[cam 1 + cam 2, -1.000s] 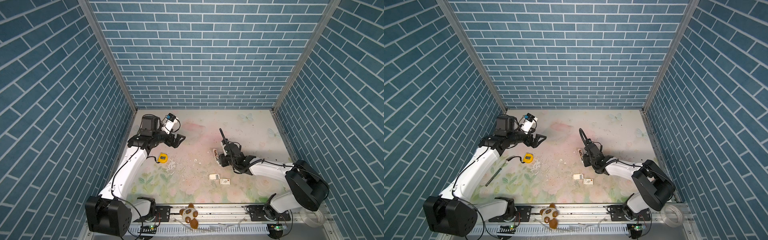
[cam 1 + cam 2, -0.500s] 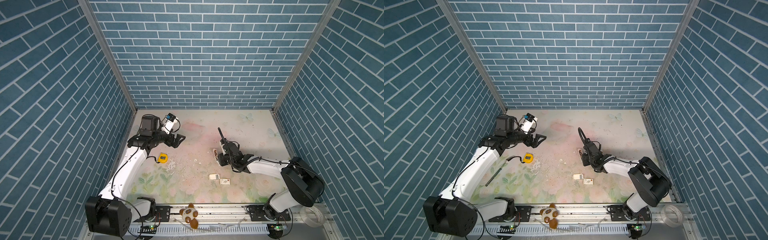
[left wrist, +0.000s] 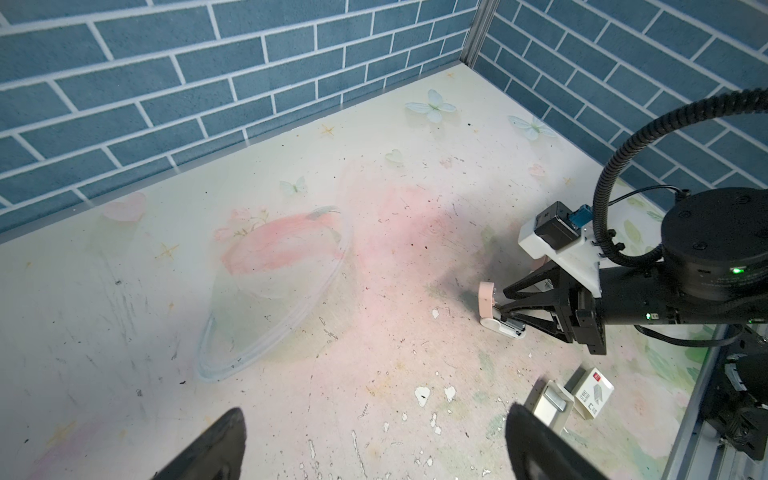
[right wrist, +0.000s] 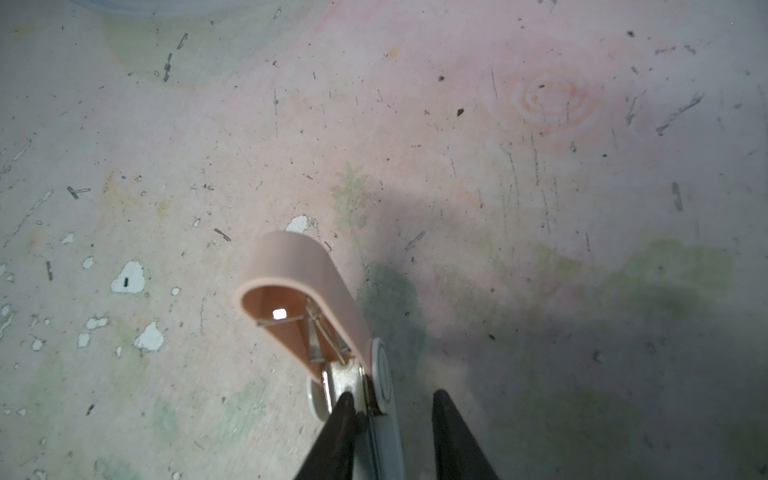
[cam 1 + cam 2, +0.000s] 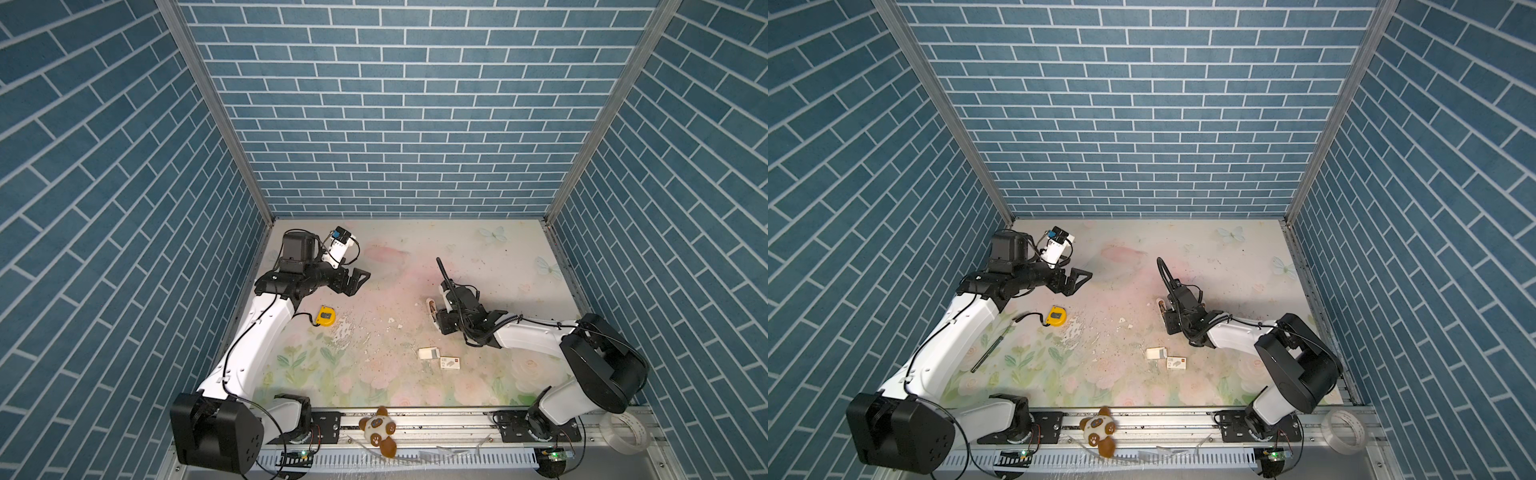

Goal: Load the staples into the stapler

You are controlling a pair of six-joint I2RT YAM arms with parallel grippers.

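Note:
The stapler (image 5: 432, 306) lies on the mat right of centre, its pink lid (image 4: 291, 266) hinged up and its white base (image 4: 388, 432) flat. My right gripper (image 4: 392, 401) straddles the hinge end, its jaws narrow. One finger (image 4: 343, 415) touches the metal magazine; a small gap shows between the other finger and the base. The staples, a silvery strip in a white tray (image 5: 428, 353) (image 5: 1155, 353) (image 3: 548, 405), lie nearer the front beside their printed sleeve (image 5: 451, 363) (image 3: 592, 392). My left gripper (image 5: 359, 280) (image 3: 376, 415) hovers wide open and empty at the far left.
A yellow tape measure (image 5: 325, 316) lies under my left arm, and a dark rod (image 5: 988, 353) lies by the left wall. Loose staple bits and white chips are scattered on the mat. On the front rail sit a plush toy (image 5: 378, 428) and a tape roll (image 5: 627, 430).
My right arm's elbow has swung in a little while its gripper stays at the stapler's hinge end with the jaws slightly narrower. The left arm has not moved.

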